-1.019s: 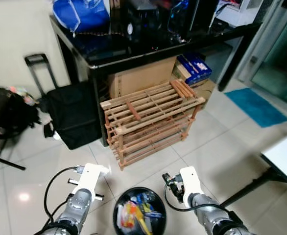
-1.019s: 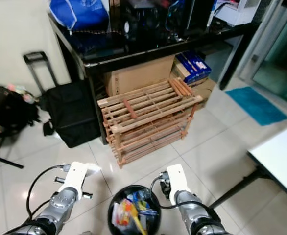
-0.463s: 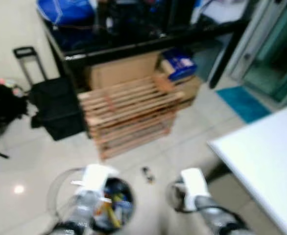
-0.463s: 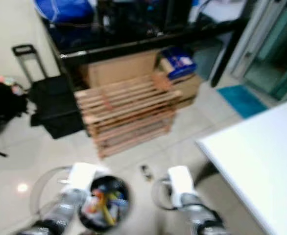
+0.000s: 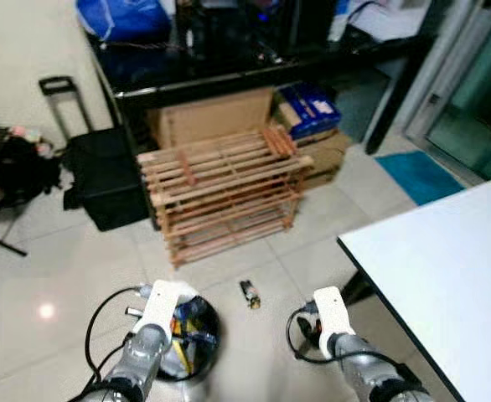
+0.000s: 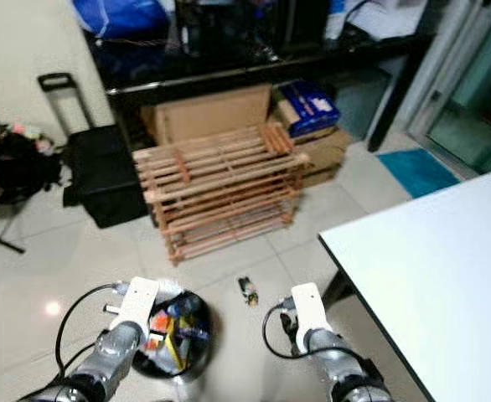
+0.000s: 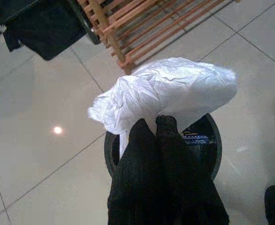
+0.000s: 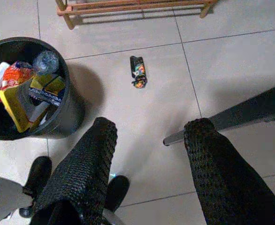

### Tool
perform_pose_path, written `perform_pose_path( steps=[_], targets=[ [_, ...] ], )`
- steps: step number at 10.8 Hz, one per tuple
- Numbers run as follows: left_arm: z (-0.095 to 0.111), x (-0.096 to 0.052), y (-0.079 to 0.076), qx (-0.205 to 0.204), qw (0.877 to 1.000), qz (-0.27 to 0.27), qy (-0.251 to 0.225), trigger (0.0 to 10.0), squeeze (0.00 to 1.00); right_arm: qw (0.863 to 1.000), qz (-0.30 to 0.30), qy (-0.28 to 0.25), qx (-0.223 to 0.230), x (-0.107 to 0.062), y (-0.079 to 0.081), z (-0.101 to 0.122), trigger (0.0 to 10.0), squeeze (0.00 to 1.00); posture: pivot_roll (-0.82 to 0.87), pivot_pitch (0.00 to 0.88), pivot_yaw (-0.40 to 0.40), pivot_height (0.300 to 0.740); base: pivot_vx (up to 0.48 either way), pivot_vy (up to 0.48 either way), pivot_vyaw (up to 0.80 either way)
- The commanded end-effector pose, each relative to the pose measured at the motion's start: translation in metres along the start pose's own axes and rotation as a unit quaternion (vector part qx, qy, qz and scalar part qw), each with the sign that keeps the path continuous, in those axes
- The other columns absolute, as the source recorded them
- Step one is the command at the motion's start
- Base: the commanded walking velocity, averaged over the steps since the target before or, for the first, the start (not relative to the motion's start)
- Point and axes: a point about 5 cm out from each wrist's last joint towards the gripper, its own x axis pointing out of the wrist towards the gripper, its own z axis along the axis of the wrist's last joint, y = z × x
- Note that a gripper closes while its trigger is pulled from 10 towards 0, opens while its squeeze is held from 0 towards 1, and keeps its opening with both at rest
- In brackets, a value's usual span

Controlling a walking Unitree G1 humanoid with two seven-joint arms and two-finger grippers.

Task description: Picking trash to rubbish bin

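Note:
A black round rubbish bin [image 5: 215, 328] stands on the tiled floor, holding several colourful wrappers and a bottle. My left gripper [image 7: 151, 124] is shut on a crumpled white plastic bag [image 7: 175, 86], held just above the bin's [image 7: 110, 149] opening. My right gripper [image 8: 147, 136] hangs open over bare floor to the right of the bin [image 8: 72, 115], with nothing between its fingers. A small dark wrapper [image 8: 138, 77] lies on the tiles ahead of it, between the bin and the shoe rack; the same wrapper [image 5: 250, 293] shows between my two arms.
A wooden slatted shoe rack [image 5: 220, 197] stands ahead against a black desk, with cardboard boxes behind it. A black suitcase [image 5: 103, 176] is at the left. A white table [image 5: 447, 268] juts in at the right, and its dark leg [image 8: 231, 117] runs close to my right gripper.
The camera has swung to the right, bringing the white table and the floor wrapper into view. The bin, earlier between my arms, now sits under my left gripper.

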Motion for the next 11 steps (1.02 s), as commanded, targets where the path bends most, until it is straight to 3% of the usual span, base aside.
perform_pose_path(
  steps=[1, 5, 11],
  targets=[
    [-0.005, -0.001, 0.0, -0.008, 1.0, 0.001, 0.013, 10.0, 0.0, 1.0, 0.001, 0.003, 0.002, -0.001, -0.001, -0.002, 10.0, 0.0, 0.03, 0.018, -0.06, 0.74, 0.0, 0.0, 0.0],
    [-0.001, 0.001, 0.004, -0.026, 0.999, 0.013, 0.017, 10.0, 0.0, 1.0, 0.003, 0.001, 0.0, -0.002, -0.002, -0.004, 10.0, 0.0, 0.02, 0.012, -0.07, 0.74, 0.0, 0.0, 0.0],
    [0.013, 0.005, -0.007, -0.019, 1.0, -0.009, 0.003, 10.0, 0.0, 1.0, 0.007, 0.004, -0.014, -0.003, -0.004, -0.006, 10.0, 0.0, 0.01, 0.038, -0.094, 0.74, 0.0, 0.0, 0.0]
  ],
)
